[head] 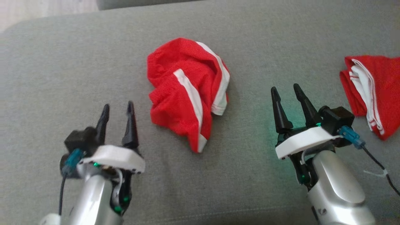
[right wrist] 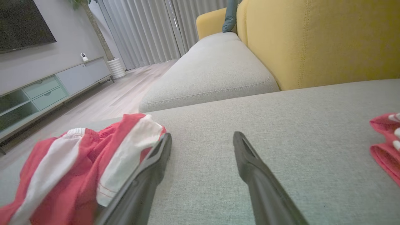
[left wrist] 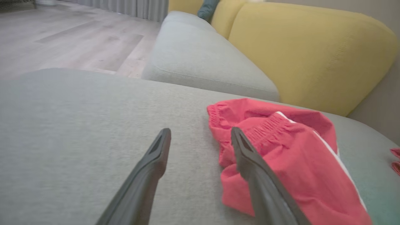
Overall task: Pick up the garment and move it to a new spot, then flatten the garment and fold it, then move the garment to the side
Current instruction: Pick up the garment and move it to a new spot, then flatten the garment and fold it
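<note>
A crumpled red garment (head: 187,90) with white side stripes lies bunched in the middle of the grey cushion (head: 62,68). My left gripper (head: 118,108) stands open to the garment's lower left, with nothing between its fingers. In the left wrist view the garment (left wrist: 290,153) lies just right of that gripper (left wrist: 200,132). My right gripper (head: 286,90) is open to the garment's right, also holding nothing. In the right wrist view the garment (right wrist: 72,168) lies to the left of that gripper (right wrist: 202,137), close to its left finger.
A second red and white garment (head: 372,90), folded, lies at the cushion's right edge and shows as a red corner (right wrist: 386,147) in the right wrist view. Beyond are a yellow sofa back (left wrist: 312,53), another grey seat (right wrist: 212,72) and wooden floor (left wrist: 62,34).
</note>
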